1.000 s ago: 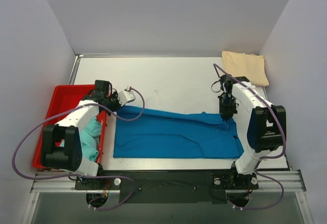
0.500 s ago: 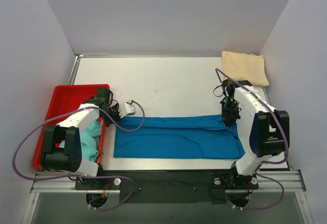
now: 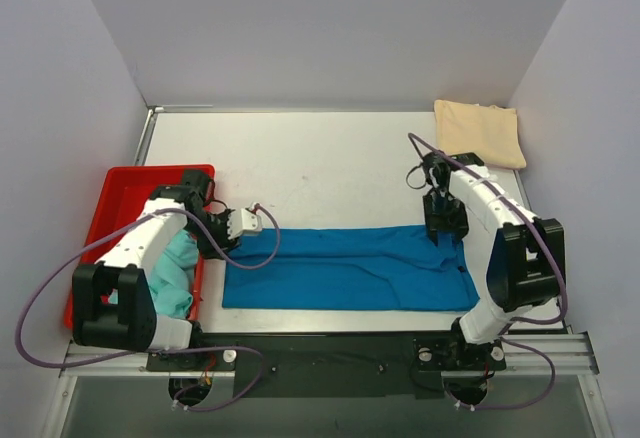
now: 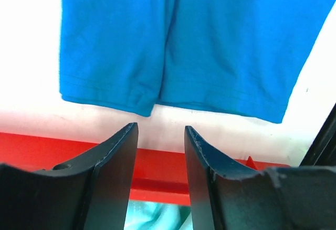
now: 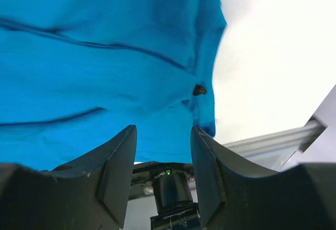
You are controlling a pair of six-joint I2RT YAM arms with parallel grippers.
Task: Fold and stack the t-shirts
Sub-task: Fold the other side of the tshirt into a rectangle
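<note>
The deep blue t-shirt (image 3: 350, 270) lies flat across the near half of the table as a long folded band. It fills the upper part of the left wrist view (image 4: 184, 41) and of the right wrist view (image 5: 105, 56). My left gripper (image 3: 214, 237) (image 4: 160, 135) is open and empty just off the shirt's left end, over the tray's rim. At the shirt's far right corner my right gripper (image 3: 441, 226) (image 5: 164, 135) is also open and empty. The cream-beige t-shirt (image 3: 479, 131) lies folded at the back right corner. The teal t-shirt (image 3: 176, 274) (image 4: 152, 217) is crumpled in the red tray.
The red plastic tray (image 3: 125, 190) (image 4: 157, 172) stands along the table's left side, its right wall close to the blue shirt's left end. Grey walls close in the table on three sides. Both arm bases sit on a metal rail (image 3: 330, 350) at the near edge.
Both grippers carried the blue shirt's far edge toward the near side, laid it down and opened. The shirt now rests as a narrower, flatter band.
</note>
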